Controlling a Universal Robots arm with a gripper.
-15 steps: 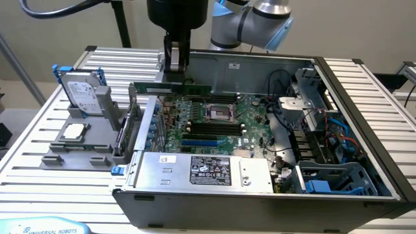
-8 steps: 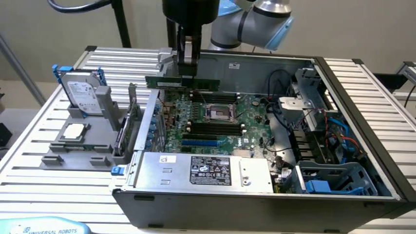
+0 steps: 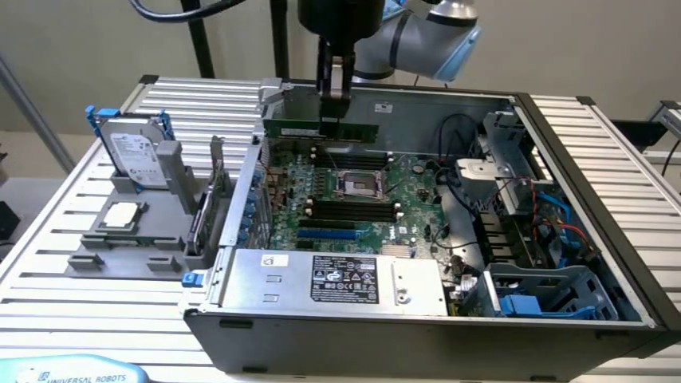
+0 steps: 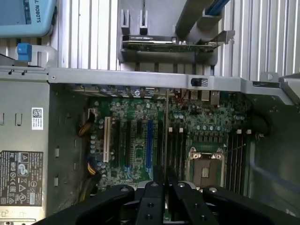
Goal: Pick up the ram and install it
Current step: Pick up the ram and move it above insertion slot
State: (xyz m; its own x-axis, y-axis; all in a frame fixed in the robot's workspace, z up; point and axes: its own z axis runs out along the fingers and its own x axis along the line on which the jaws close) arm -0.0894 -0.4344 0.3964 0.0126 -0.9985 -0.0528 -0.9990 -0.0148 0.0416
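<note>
The ram [image 3: 303, 128] is a long thin green stick hanging level above the back part of the open computer case [image 3: 426, 335]. My gripper [image 3: 333, 118] comes straight down from above and is shut on the stick near its middle. In the wrist view the ram [image 4: 166, 131] shows edge-on as a thin line running out from between my black fingers [image 4: 154, 187], over the motherboard [image 4: 136, 112]. Below it lie the black memory slots [image 3: 340, 209], beside the processor socket [image 3: 356, 185]. The stick hangs clear above the board, touching nothing.
On a grey holder at the exterior view's left stand a hard drive in a blue frame [image 3: 136, 148], a processor [image 3: 120, 214] and an upright expansion card [image 3: 218, 191]. The power supply [image 3: 335, 279] fills the case's near side. Cables [image 3: 511, 215] and a blue drive cage [image 3: 543, 299] crowd its right.
</note>
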